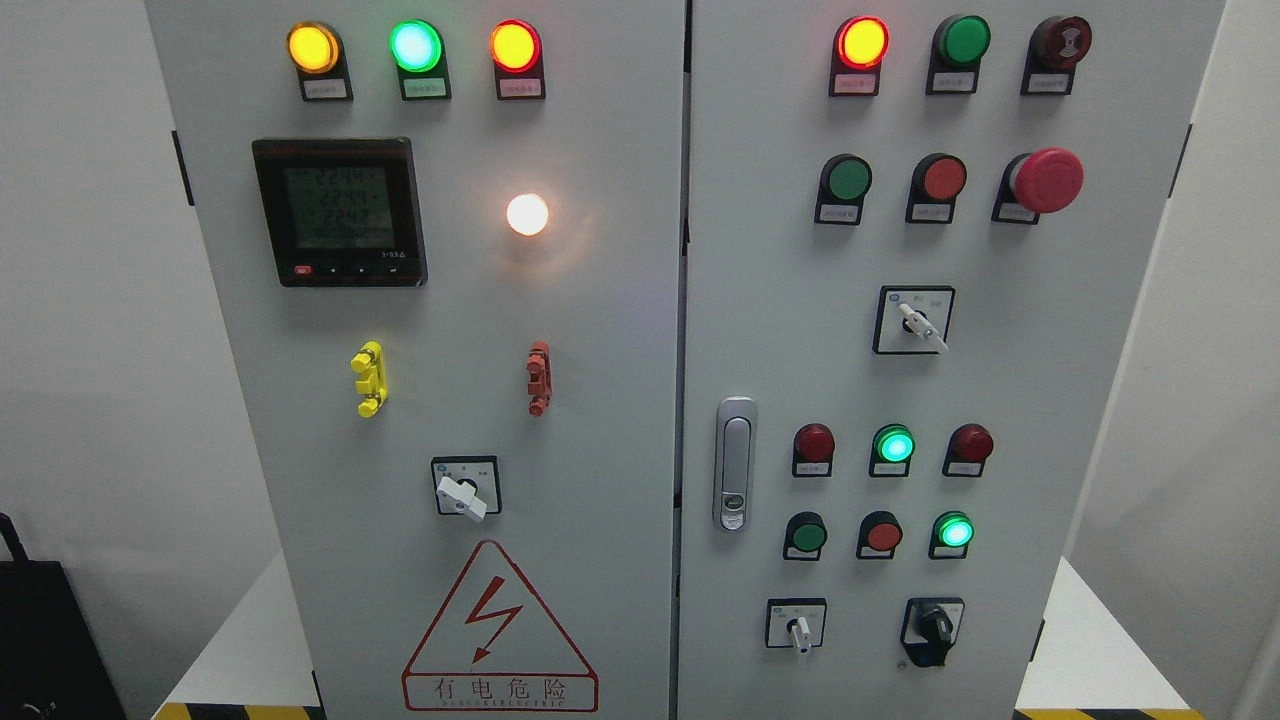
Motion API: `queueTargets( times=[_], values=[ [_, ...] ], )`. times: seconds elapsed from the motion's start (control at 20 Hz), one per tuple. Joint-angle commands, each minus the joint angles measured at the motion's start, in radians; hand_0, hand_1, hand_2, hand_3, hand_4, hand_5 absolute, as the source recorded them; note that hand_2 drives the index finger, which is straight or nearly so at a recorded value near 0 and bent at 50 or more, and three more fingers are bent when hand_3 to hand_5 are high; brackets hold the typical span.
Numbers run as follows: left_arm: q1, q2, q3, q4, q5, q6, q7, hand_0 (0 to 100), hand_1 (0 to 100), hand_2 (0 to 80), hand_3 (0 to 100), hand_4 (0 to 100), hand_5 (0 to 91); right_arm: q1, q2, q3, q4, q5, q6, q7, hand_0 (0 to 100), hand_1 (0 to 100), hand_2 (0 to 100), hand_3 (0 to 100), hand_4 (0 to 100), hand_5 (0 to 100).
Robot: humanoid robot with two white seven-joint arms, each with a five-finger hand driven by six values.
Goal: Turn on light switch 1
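A grey electrical cabinet point(600, 400) with two doors fills the head view. On the left door a white rotary switch point(463, 492) sits below a yellow clip point(369, 378) and a red clip point(539, 377). A round white lamp point(527, 214) glows above them. Three lit lamps, yellow point(313, 47), green point(416, 45) and red-orange point(515, 46), line the top. The right door carries a white selector point(922, 324), a small white switch point(799, 630) and a black knob point(933, 627). Neither hand shows.
A digital meter point(342, 212) is on the left door. A metal door handle point(735, 463) sits at the right door's left edge. A red mushroom stop button point(1045, 180) juts out at upper right. A hazard triangle point(497, 630) marks the lower left door. A dark object point(40, 640) stands at the far left.
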Motion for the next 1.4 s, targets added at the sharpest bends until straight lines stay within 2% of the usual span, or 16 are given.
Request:
queueTargets(
  times=[0.0, 0.1, 0.2, 0.25, 0.35, 0.45, 0.55, 0.65, 0.8, 1.35],
  values=[
    [0.056, 0.047, 0.13, 0.632, 0.098, -0.008, -0.121, 19, 19, 30.2, 61, 66, 36.4, 0.0, 0.0, -0.001, 0.0, 0.0, 0.0, 0.0, 0, 0, 0, 0, 0, 0],
    [0.051, 0.047, 0.133, 0.79, 0.086, 0.001, -0.178, 19, 21, 25.8, 55, 61, 32.1, 0.0, 0.0, 0.0, 0.0, 0.0, 0.0, 0.0, 0, 0, 0, 0, 0, 0],
    [0.048, 0.053, 0.13, 0.905, 0.072, 0.023, -0.239, 22, 25, 20.2, 46, 53, 23.6, 0.0, -0.001, 0.0, 0.0, 0.0, 0.0, 0.0, 0, 0, 0, 0, 0, 0],
    [0.045, 0.056, 0.13, 0.952, 0.045, 0.041, -0.261, 23, 26, 19.3, 45, 52, 22.6, 0.0, 0.0, 0.0, 0.0, 0.0, 0.0, 0.0, 0, 0, 0, 0, 0, 0],
    [0.045, 0.069, 0.129, 1.024, -0.081, 0.111, -0.264, 23, 28, 12.3, 35, 44, 13.9, 0.0, 0.0, 0.0, 0.0, 0.0, 0.0, 0.0, 0, 0, 0, 0, 0, 0],
    [0.044, 0.076, 0.13, 1.088, -0.196, 0.191, -0.267, 26, 29, 8.8, 28, 38, 8.5, 0.0, -0.001, -0.001, 0.0, 0.0, 0.0, 0.0, 0, 0, 0, 0, 0, 0],
    [0.028, 0.084, 0.129, 1.15, -0.239, 0.234, -0.266, 30, 27, 4.7, 20, 31, 4.0, 0.0, 0.0, 0.0, 0.0, 0.0, 0.0, 0.0, 0, 0, 0, 0, 0, 0],
    [-0.002, 0.086, 0.126, 1.217, -0.259, 0.286, -0.269, 32, 25, 0.0, 11, 22, 0.0, 0.0, 0.0, 0.0, 0.0, 0.0, 0.0, 0.0, 0, 0, 0, 0, 0, 0],
    [-0.047, 0.095, 0.124, 1.25, -0.267, 0.398, -0.287, 32, 17, 0.0, 1, 13, 0.0, 0.0, -0.001, -0.001, 0.0, 0.0, 0.0, 0.0, 0, 0, 0, 0, 0, 0],
    [-0.07, 0.076, 0.074, 1.263, -0.264, 0.415, -0.289, 27, 7, 0.0, 0, 7, 0.0, 0.0, 0.0, 0.0, 0.0, 0.0, 0.0, 0.0, 0, 0, 0, 0, 0, 0]
  ],
)
